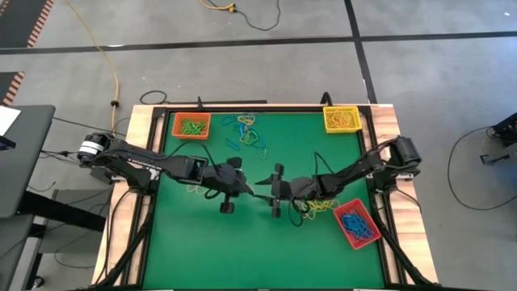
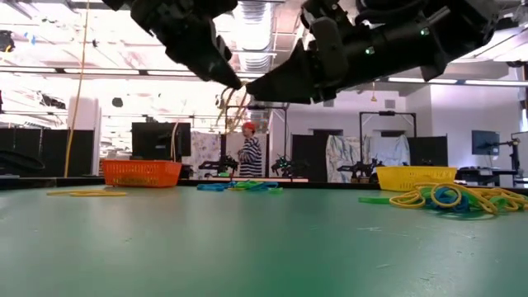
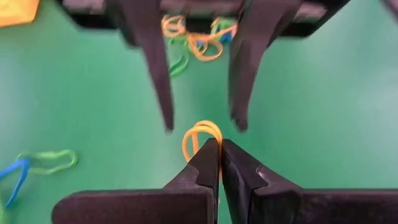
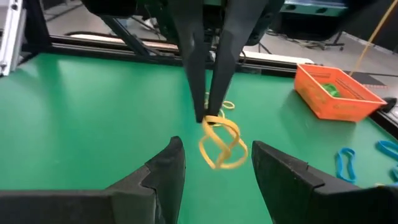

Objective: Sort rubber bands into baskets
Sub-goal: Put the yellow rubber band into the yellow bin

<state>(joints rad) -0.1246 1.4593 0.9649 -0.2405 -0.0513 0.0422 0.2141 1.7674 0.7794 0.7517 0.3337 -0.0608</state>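
My left gripper (image 1: 250,191) is at the table's middle, shut on a small tangle of yellow rubber bands (image 4: 221,146) held above the green mat. My right gripper (image 4: 217,144) faces it tip to tip, open, with one finger on either side of the bands and touching nothing. The orange basket (image 1: 191,125) holds green bands at the far left. The yellow basket (image 1: 341,119) holds yellow bands at the far right. The red basket (image 1: 356,224) holds blue bands at the near right. My left gripper pinches the yellow bands by their upper part (image 4: 211,120) between its two fingertips (image 3: 208,152). The fingers slant down from the table's left. The loops hang below and beyond the tips, clear of the mat, slack.
A loose pile of blue, green and yellow bands (image 1: 246,133) lies between the far baskets. More yellow bands with a blue one (image 1: 319,206) lie under my right arm, and a few yellow ones (image 1: 194,190) lie under my left arm. A person (image 2: 249,153) stands in the room behind.
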